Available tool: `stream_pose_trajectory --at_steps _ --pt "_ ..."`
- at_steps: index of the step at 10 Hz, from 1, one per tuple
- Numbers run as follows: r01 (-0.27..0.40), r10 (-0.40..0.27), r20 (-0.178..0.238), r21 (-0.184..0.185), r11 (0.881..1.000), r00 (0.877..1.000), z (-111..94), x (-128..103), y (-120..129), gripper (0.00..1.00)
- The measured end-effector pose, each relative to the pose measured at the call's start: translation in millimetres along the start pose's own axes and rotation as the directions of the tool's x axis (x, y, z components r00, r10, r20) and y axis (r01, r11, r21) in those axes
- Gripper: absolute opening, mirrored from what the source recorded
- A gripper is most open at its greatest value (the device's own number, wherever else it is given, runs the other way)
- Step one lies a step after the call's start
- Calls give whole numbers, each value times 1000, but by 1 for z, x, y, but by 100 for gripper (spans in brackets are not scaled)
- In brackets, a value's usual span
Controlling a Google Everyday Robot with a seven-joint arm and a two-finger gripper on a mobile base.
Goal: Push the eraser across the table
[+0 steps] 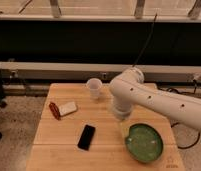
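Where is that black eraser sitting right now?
The eraser lies flat on the wooden table, left of centre near the front edge, below the white block and left of the gripper and green bowl.

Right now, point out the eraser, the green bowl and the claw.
eraser (86, 137), camera view, middle of its black top face.
green bowl (144, 142), camera view, inner floor.
claw (124, 129), camera view, pale tip left of the bowl's rim.

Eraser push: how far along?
Done: nothing visible; the eraser lies untouched on the table. In hand: the gripper hangs open beside the green bowl, right of the eraser. Left: reach it, make contact, push across.
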Motion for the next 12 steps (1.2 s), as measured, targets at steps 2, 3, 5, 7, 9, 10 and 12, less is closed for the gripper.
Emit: stream_pose_trajectory --at_steps 2,3,5,7,9,10,12 --pt "5 -5 1 1 1000 1000 1 -2 -1 80" --pt "8 -8 1 2 1000 1000 1 -3 -1 80" --pt "13 -13 1 3 1000 1000 1 -5 -2 80" --pt "19 -19 2 4 1000 1000 2 -7 -3 80" --pt "22 -22 2 4 1000 1000 2 -8 -3 80" --pt "52 -52 0 7 999 999 23 -9 -11 80" --pt "74 -75 9 21 997 997 52 -10 -20 80"
